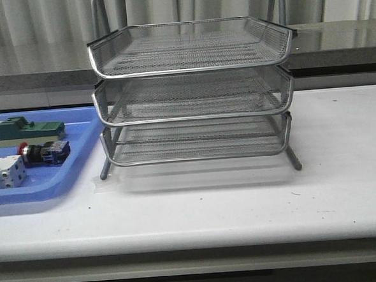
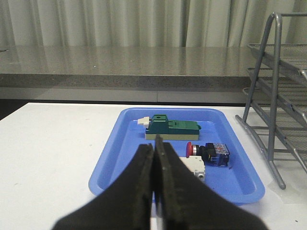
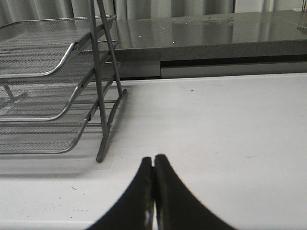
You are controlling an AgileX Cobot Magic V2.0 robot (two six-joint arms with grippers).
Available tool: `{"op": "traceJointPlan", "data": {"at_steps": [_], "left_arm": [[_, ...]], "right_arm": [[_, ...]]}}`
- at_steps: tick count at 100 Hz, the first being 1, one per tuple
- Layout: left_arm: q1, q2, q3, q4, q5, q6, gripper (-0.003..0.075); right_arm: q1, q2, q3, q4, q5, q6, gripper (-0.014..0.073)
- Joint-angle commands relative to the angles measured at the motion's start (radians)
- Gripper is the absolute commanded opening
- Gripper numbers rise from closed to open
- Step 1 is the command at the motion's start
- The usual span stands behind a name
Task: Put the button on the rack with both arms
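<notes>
Button [image 1: 43, 152] in blue tray [image 1: 50, 188]

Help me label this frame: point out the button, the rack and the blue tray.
button [image 1: 24, 150]: front view, on its red head.
rack [image 1: 190, 70]: front view, on the top tier's front rim.
blue tray [image 2: 108, 160]: left wrist view, on a bare side wall.

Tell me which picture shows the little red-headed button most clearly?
The left wrist view: the button lies in the blue tray, red head and dark body both plain. The front view shows it smaller, near the picture's edge. The right wrist view misses it, showing only the rack.
</notes>
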Motion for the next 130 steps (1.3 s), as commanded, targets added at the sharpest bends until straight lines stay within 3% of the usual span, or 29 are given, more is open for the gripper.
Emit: {"op": "traceJointPlan", "data": {"at_steps": [1, 47, 77, 118, 130], "left_arm": [[-0.002, -0.034, 0.046, -0.005, -0.077, -0.008, -0.0020], [-0.002, -0.034, 0.046, -0.005, -0.077, -0.008, -0.0020], [-0.002, -0.034, 0.046, -0.005, -0.077, -0.008, -0.0020], [-0.002, -0.034, 0.046, -0.005, -0.077, -0.008, -0.0020], [-0.002, -0.034, 0.046, -0.005, -0.077, -0.008, -0.0020]], "right_arm": [[-0.007, -0.020, -0.015, 0.001, -0.081, -0.006, -0.0060], [-0.007, -0.020, -0.039, 0.007, -0.079, -0.004, -0.0060], [-0.007, 0.058, -0.158, 0.128, -0.042, -0.004, -0.0060], [-0.007, 0.490, -0.579, 0.188, 0.397, -0.004, -0.0060], [-0.007, 0.623, -0.652, 0.250, 0.449, -0.004, -0.0060]]}}
